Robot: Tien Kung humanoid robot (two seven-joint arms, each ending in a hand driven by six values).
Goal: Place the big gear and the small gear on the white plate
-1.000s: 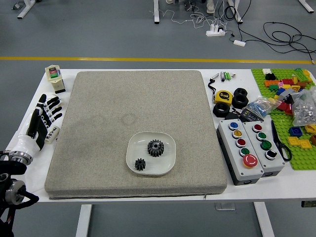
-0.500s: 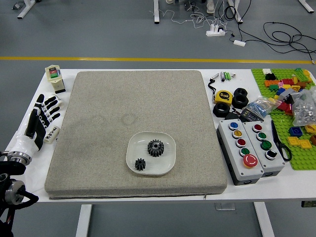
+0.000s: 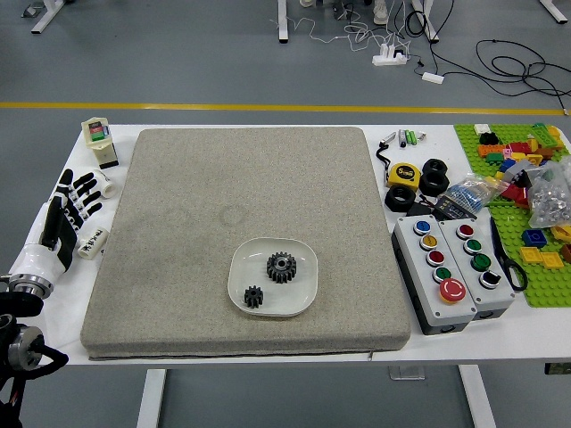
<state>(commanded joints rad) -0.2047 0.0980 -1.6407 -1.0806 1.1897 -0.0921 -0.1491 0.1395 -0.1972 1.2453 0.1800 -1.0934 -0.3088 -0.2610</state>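
Big gear, dark, toothed; small gear at its seven o'clock. Both on smooth, rounded-square white plate, near woven mat's six-o'clock edge. More room toward twelve. Your left hand: ten o'clock, fingers spread.

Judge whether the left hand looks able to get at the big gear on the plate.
Probably yes: nothing stands between the open left hand and the big gear but bare grey mat and the low plate rim, though reach is uncertain.
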